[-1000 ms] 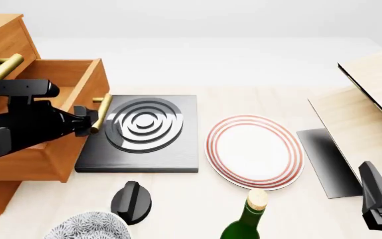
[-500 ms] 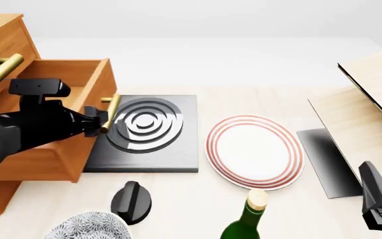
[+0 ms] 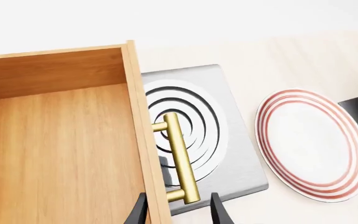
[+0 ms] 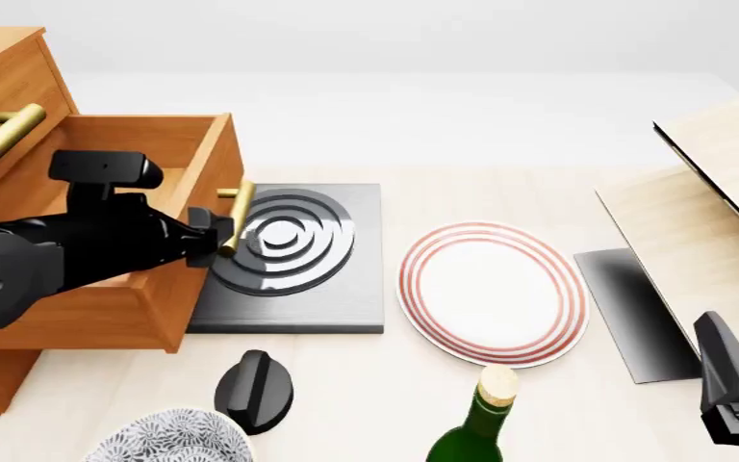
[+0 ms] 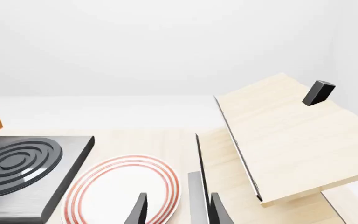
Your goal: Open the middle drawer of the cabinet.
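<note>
While your left gripper (image 4: 222, 234), open and hooked over the handle (image 3: 180, 157), hauls the drawer (image 4: 151, 173) farther toward 3 o'clock over the stove (image 4: 331, 279), the opening looks nearly finished.

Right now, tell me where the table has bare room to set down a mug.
Free patches: the tabletop behind the plate, up to the far edge, and the strip between the black knob and the bottle. Crowded: the left side, where the middle drawer overhangs the stove plate with the left gripper on its handle.
</note>
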Motion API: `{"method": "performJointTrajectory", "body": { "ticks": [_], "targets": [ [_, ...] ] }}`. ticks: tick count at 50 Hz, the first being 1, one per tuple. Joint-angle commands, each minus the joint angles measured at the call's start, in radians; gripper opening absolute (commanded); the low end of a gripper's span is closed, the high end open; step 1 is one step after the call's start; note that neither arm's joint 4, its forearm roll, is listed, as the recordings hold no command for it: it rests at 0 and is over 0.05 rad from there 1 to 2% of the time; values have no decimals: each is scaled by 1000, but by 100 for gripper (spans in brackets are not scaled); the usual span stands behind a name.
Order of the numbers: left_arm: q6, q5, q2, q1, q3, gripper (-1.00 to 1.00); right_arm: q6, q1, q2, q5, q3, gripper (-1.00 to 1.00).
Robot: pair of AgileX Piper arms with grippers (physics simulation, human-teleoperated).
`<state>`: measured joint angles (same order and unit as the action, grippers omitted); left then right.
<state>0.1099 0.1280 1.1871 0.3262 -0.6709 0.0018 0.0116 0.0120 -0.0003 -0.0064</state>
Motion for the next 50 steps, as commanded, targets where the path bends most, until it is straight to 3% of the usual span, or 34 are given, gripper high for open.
{"method": "performJointTrajectory", "body": {
  "ticks": [1, 16, 50],
  "targets": [
    [-9, 9, 23, 42, 36, 100, -2, -3, 0, -2, 1, 100],
    [-1, 9, 14, 76, 33, 100, -1, -3, 0, -2, 1, 100],
    [-66, 82, -106, 28, 23, 100, -1, -4, 0, -2, 1, 100]
  ]
}}
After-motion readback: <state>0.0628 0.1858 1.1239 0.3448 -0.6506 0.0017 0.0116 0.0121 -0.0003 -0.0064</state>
